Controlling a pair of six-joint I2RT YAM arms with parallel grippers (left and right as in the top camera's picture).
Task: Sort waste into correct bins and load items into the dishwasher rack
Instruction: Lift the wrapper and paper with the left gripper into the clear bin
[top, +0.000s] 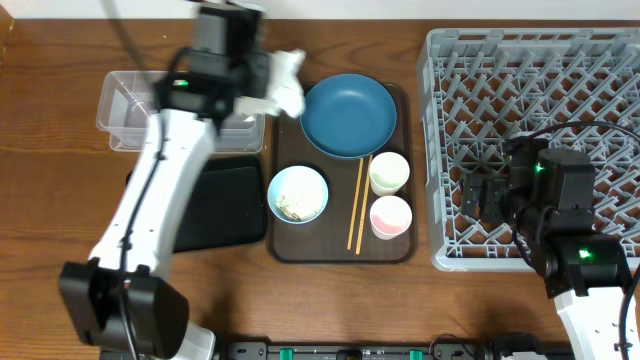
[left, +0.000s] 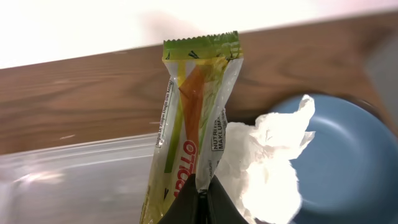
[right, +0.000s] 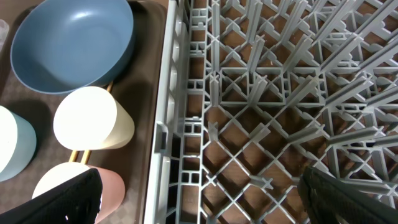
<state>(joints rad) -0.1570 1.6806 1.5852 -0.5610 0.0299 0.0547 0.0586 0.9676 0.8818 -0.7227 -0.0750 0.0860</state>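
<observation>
Snack wrapper (left: 193, 112) and crumpled tissue (left: 267, 162) are both pinched in our left tool (left: 202, 202), wrapper's long axis sticking straight out, with the clear tub (left: 62, 177) just left of it.

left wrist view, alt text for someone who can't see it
A yellow-green snack wrapper is pinched upright by its lower end between dark fingers, with a crumpled white tissue bunched against its right side. Behind lie a clear plastic tub at left, a round dark-blue plate at right and the wooden table.
</observation>
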